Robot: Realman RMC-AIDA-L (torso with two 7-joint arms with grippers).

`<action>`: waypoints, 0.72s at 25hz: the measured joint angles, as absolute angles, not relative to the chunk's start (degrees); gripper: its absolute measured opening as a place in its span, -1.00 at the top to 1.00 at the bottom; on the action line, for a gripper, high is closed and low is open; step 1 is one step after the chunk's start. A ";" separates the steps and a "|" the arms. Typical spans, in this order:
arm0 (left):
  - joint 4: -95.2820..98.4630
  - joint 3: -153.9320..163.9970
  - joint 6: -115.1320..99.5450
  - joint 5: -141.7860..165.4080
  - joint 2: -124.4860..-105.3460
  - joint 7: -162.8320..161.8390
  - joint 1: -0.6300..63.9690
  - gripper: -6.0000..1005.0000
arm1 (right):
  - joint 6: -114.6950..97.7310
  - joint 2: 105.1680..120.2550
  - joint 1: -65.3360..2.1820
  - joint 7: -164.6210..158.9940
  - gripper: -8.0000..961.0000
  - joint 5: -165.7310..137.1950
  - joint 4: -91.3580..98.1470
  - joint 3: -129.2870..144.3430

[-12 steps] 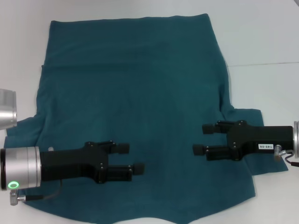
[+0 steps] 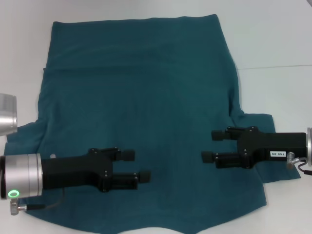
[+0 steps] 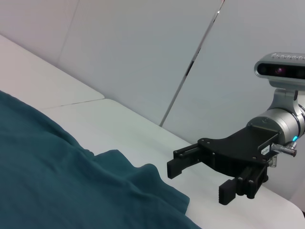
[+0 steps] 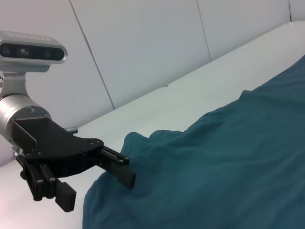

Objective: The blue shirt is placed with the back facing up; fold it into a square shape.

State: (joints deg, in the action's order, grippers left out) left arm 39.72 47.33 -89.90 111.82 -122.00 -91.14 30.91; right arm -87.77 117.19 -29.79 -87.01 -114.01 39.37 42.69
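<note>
The blue shirt (image 2: 141, 112) lies spread flat and plain side up over the white table (image 2: 273, 44), filling the view's centre, lightly rippled, sleeves out at 3 and 9 o'clock. Above it at 7 o'clock hangs the left claw (image 2: 137, 165), at 4 o'clock the right claw (image 2: 211, 145); both gape open, empty.
</note>
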 joint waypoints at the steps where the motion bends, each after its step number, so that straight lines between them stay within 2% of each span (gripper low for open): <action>1: 39.72 47.16 -89.85 111.76 -122.02 -91.14 30.87 -0.76 | -87.81 117.24 -29.78 -87.01 -0.87 -113.99 39.37 42.59; 10: 38.88 40.74 -86.99 111.54 -122.56 -91.14 29.51 -0.76 | -87.29 118.41 -30.52 -87.53 -0.87 -113.49 38.84 41.27; 18: 38.29 32.97 -81.09 111.45 -122.96 -92.79 27.90 -0.76 | -84.16 118.65 -32.19 -87.65 -0.87 -113.02 34.68 39.79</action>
State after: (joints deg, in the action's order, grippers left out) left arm 38.29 32.97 -81.09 111.45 -122.96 -92.79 27.89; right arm -84.16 118.65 -32.19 -87.65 -113.02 34.68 39.79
